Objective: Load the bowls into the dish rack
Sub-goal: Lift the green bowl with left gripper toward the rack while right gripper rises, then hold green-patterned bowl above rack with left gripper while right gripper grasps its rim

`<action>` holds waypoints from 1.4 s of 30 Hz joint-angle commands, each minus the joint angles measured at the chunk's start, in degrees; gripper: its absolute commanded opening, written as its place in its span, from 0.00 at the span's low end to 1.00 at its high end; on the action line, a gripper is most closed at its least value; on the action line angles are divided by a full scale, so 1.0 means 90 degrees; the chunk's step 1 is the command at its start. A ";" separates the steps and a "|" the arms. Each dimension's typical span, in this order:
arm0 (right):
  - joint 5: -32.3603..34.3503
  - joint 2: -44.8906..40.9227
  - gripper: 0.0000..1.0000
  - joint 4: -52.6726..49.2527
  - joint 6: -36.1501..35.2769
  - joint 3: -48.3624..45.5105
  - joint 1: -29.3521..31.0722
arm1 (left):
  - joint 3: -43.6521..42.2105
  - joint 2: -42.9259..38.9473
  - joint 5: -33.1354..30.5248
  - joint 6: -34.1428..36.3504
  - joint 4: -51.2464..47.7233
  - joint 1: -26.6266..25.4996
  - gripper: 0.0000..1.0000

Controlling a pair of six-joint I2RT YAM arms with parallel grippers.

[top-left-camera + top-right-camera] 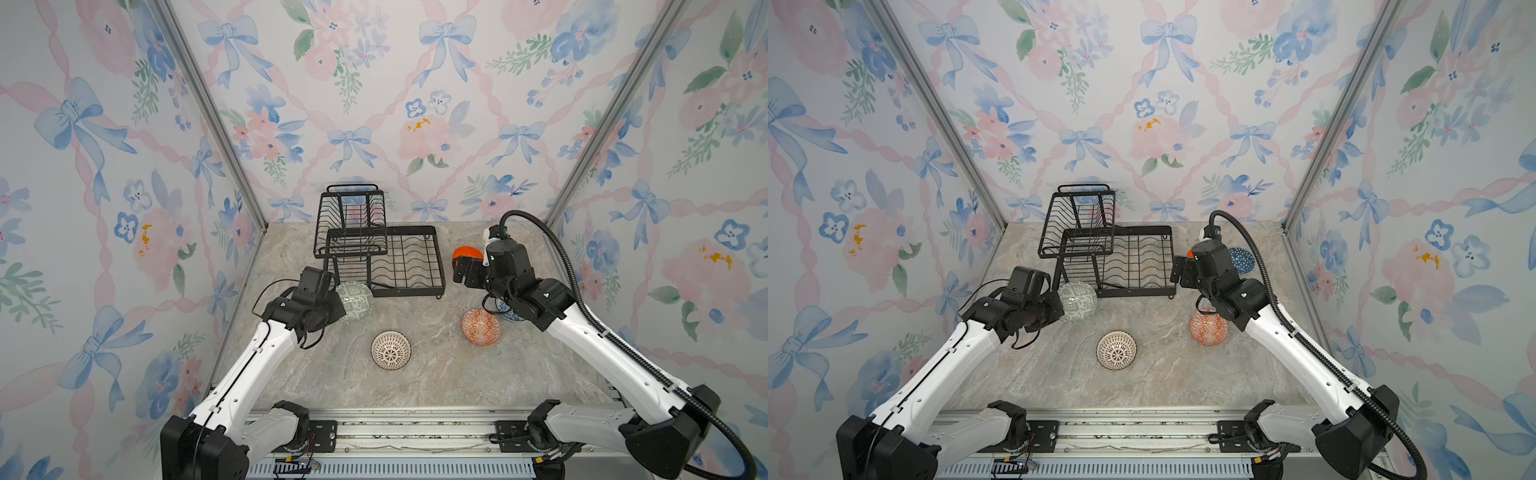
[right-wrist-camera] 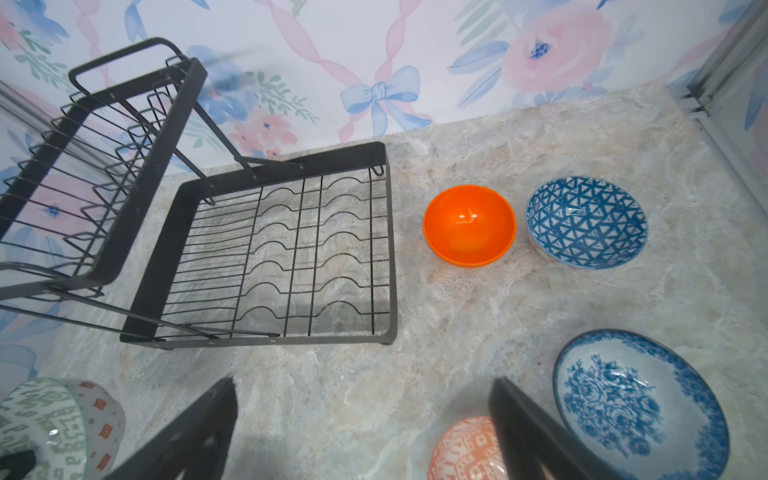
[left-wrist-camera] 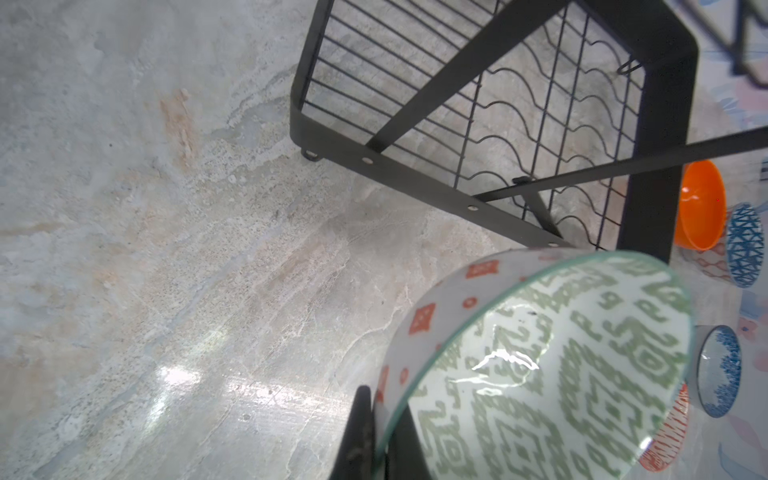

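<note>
The white bowl with brown lattice (image 1: 390, 350) stands upright on the desk (image 1: 436, 382), nearest the arm bases and near the middle. To its right and slightly farther, the orange-and-white patterned bowl (image 1: 481, 327) stands on the desk. Just beyond it is the blue-and-white floral bowl (image 2: 640, 407), which the right arm largely covers in both top views.

The left pincer (image 3: 384, 424) is clamped on the rim of the grey-green patterned bowl (image 1: 355, 302). This bowl is held tilted on edge, just in front of the near left corner of the dish rack (image 1: 382, 257).

The right pincer (image 2: 365, 415) has its jaws wide apart and holds nothing. It hangs above the desk, to the right of the rack.

The rack stands at the back of the desk, with its upper basket on the left and its lower tray with wavy slots on the right. Right of the tray, the plain orange bowl (image 2: 469, 224) and the blue geometric bowl (image 2: 586, 222) stand side by side on the desk. All six bowls are outside the rack.
</note>
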 commanded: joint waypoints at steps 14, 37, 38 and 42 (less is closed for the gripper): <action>-0.1124 0.1154 0.97 -0.0573 0.1127 0.2397 -0.0500 | 0.2922 0.0968 -0.1010 -0.0128 0.1218 -0.1471 0.00; -0.1690 0.2341 0.97 -0.1114 0.4058 0.5468 -0.0950 | 0.4971 0.4313 -0.3009 0.1429 0.5260 -0.2387 0.00; -0.1750 0.2340 0.97 -0.1003 0.4192 0.5423 -0.0978 | 0.4971 0.4404 -0.3048 0.1458 0.5441 -0.2421 0.00; -0.1980 0.2449 0.97 -0.0747 0.4614 0.5320 -0.1068 | 0.4983 0.4716 -0.3198 0.1688 0.6147 -0.2639 0.00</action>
